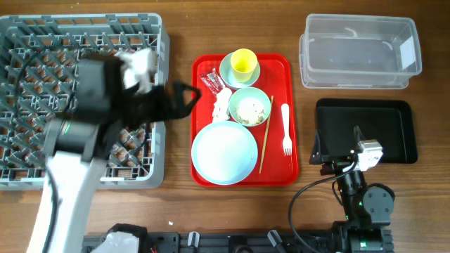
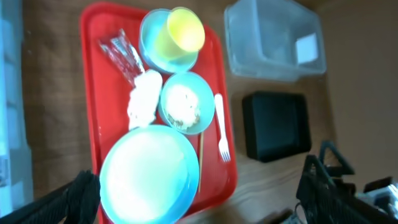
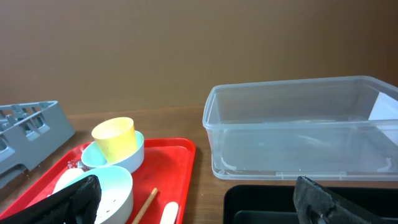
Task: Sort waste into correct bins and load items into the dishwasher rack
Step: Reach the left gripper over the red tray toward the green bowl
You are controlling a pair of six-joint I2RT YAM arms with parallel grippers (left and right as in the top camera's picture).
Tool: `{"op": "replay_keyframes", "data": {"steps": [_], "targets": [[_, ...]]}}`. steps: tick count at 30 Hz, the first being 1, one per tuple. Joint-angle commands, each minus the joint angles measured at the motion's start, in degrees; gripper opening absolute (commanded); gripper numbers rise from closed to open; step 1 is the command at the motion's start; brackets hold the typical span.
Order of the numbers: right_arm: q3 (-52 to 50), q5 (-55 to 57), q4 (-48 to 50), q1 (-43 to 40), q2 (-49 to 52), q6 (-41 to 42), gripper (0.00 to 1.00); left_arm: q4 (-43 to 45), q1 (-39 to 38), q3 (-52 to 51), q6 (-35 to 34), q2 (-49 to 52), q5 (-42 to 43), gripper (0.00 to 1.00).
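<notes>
On the red serving tray (image 1: 281, 176) lie the pale blue plate (image 1: 225, 151), the mint-green bowl with rice scraps (image 1: 249, 107), the yellow cup (image 1: 244, 62) standing in the light blue bowl (image 1: 226, 70), the red wrapper (image 1: 211, 81), the white napkin (image 1: 222, 105), the chopstick (image 1: 266, 144) and the white fork (image 1: 286, 130). The grey rack (image 1: 21, 176) is at the left. My left gripper (image 1: 184, 95) is open and empty, between the rack and the serving tray; its wrist view (image 2: 202, 205) looks down on the plate (image 2: 146, 177). My right gripper (image 1: 337, 146) is open and empty at the black tray's (image 1: 394, 130) near left edge.
The clear tub (image 1: 358, 53) stands at the back right, behind the black tray, and is empty in the right wrist view (image 3: 298, 130). My left arm crosses over the rack's right half. Bare wood lies between the serving tray and the bins.
</notes>
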Motion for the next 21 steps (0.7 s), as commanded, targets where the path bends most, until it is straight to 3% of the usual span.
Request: {"op": "replay_keyframes", "data": {"steps": [1,9,21], "targets": [[-0.1,0.2,0.2,-0.3,-0.2,-0.8,1.00,-5.1,-8.0,11.5,3.8,10.0,-9.8,1.00],[-0.1,0.2,0.2,-0.3,-0.2,-0.8,1.00,-11.5,-16.0,23.8,6.3,23.9,-11.6,1.00],[-0.1,0.2,0.2,-0.3,-0.2,-0.8,1.00,0.1,-23.5,23.5,4.1,27.8,-6.1,1.00]]}}
